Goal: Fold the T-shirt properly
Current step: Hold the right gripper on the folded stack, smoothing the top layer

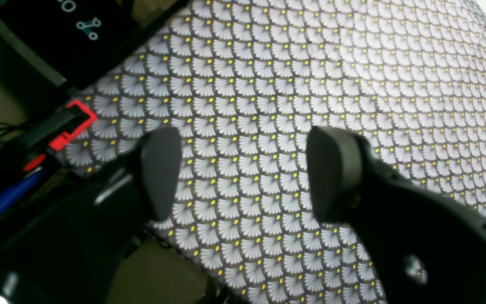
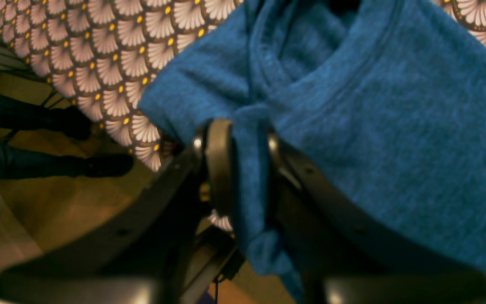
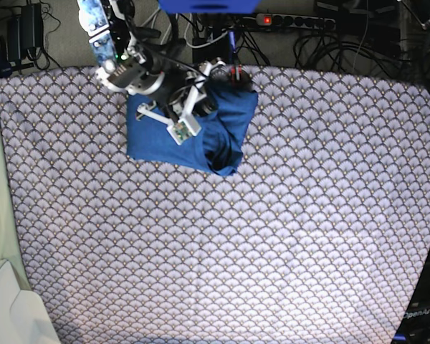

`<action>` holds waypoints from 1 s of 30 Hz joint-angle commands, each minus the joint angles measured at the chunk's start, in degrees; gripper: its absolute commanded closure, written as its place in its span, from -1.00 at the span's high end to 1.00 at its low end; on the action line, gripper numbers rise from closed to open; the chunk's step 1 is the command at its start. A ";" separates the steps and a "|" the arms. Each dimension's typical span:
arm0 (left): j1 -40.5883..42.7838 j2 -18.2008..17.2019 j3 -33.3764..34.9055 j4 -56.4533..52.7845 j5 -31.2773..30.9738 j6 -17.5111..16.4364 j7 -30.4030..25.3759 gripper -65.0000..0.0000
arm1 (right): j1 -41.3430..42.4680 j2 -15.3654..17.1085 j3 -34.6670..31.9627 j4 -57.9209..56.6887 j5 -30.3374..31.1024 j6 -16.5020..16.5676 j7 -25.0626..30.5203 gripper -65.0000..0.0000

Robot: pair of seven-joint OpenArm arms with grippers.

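Jaws on your right gripper (image 2: 243, 169) stand a little apart with a bunched fold of the T-shirt (image 2: 373, 126) between them, while your left gripper (image 1: 243, 173) hangs wide open over bare patterned cloth (image 1: 310, 63), holding nothing. The shirt lies folded near the far edge of that cloth. Part the jaws fully and lift straight up so the fold isn't dragged askew.

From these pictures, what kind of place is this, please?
Probably a robot lab or workshop bench, not a home. A table under a scallop-patterned cloth carries a blue T-shirt; behind it lie tangled cables and a power strip, and a robot arm reaches over the shirt.
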 commanded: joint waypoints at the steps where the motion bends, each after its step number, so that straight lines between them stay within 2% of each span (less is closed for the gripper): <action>1: -0.44 -1.09 -0.37 0.96 -0.12 -0.03 -0.54 0.40 | 0.47 0.00 -0.10 0.90 0.76 -0.02 -0.38 -0.50; 4: -0.44 -1.09 -0.29 0.96 -0.12 -0.03 -0.54 0.40 | 1.70 -0.09 -0.10 0.90 0.76 -0.02 -3.01 -0.22; 6: -0.44 -1.09 -0.29 0.96 -0.12 -0.03 -0.54 0.40 | 1.70 -0.09 -0.10 0.90 0.76 -0.02 -3.01 -0.12; 13: -0.44 -1.09 -0.29 0.96 -0.12 -0.03 -0.54 0.40 | 1.79 -0.26 -0.10 0.90 0.84 -0.02 -3.01 -0.11; 16: -0.44 -1.09 -0.37 0.96 -0.12 -0.03 -0.54 0.40 | 1.79 -0.26 -0.19 0.82 0.84 -0.02 -3.01 -0.25; 20: -0.44 -1.09 -0.46 0.96 -0.12 -0.03 -0.54 0.40 | 1.88 -0.35 -0.28 0.64 0.84 -0.02 -3.01 -0.59; 27: -0.44 -1.17 -0.46 0.96 -0.12 -0.03 -0.54 0.40 | 3.81 -1.40 -0.37 -6.22 0.93 0.34 -3.19 -0.80; 30: -0.26 -1.35 -0.64 0.96 -0.12 -0.03 -0.54 0.40 | 3.81 -1.58 -0.37 -6.75 0.93 0.34 -3.10 -1.00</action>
